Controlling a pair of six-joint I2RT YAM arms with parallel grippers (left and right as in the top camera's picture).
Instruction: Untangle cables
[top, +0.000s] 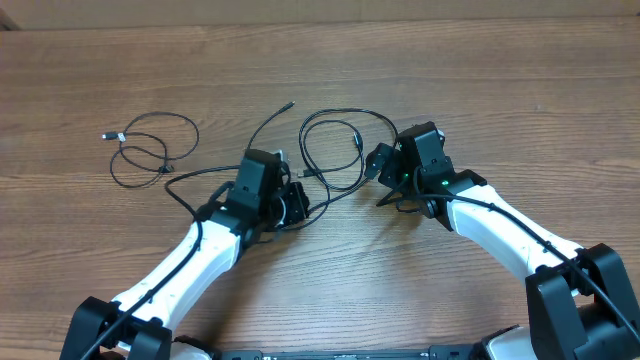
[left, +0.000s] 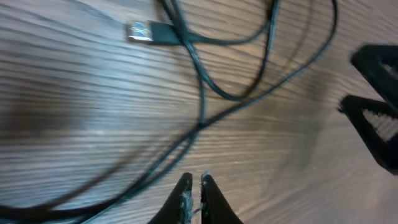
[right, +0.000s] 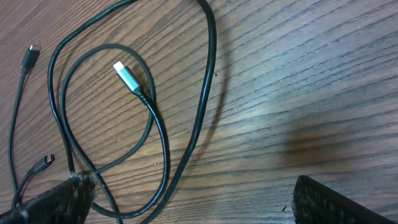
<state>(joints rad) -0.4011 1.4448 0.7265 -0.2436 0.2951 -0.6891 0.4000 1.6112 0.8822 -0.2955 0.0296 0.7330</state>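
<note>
Left gripper (left: 194, 182) pinched shut, right gripper (right: 199, 202) spread wide, both over black cables (right: 140, 90) on brown wood-grain table (top: 500, 80).

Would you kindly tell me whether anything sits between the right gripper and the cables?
Nothing visible does. The open right gripper hovers over bare table, and the cables lie right in front of it, with one loop already reaching one of its fingers.
</note>
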